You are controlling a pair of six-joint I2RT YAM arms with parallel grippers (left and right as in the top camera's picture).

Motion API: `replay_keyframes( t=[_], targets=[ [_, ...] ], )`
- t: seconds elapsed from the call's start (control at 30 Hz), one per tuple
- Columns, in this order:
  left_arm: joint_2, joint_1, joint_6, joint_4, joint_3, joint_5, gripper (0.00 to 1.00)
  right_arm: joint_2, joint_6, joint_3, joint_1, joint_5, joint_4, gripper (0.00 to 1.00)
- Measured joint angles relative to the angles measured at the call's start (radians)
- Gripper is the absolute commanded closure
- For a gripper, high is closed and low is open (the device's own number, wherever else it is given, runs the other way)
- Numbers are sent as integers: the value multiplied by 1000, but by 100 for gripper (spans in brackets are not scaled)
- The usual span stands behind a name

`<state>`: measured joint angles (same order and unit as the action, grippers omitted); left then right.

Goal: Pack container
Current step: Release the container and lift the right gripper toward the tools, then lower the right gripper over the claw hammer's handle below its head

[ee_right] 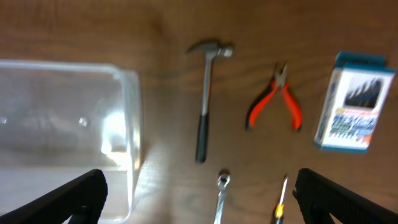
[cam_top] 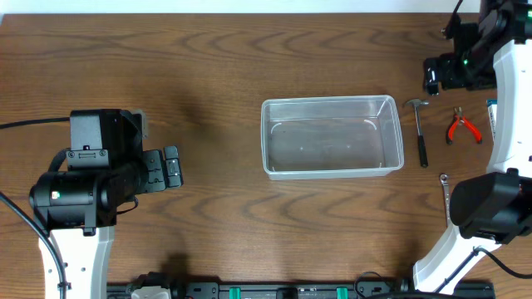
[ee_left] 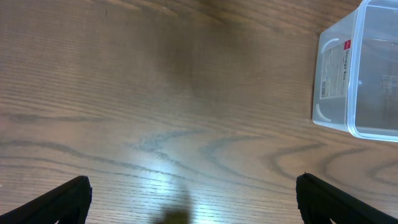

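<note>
The container is a clear, see-through tub standing empty at the table's middle; its end wall with a label shows in the left wrist view, and its right end in the right wrist view. My left gripper hangs high at the left, well short of the tub, open over bare wood. My right gripper hangs high at the far right, open with nothing between its fingers. Below it lie a hammer, orange-handled pliers, a wrench and a screwdriver.
A small blue box lies right of the pliers. In the overhead view the hammer, pliers and wrench sit right of the tub. The right arm's base stands at the near right corner.
</note>
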<state>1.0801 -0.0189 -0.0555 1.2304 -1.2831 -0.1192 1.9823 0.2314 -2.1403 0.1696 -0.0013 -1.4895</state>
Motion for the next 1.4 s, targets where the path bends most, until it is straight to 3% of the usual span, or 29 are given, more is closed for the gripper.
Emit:
replay_keyframes(
  t=[1.4],
  targets=[
    [0, 0, 0, 0, 0, 0, 2, 378, -13, 1, 92, 0, 81, 1]
  ],
)
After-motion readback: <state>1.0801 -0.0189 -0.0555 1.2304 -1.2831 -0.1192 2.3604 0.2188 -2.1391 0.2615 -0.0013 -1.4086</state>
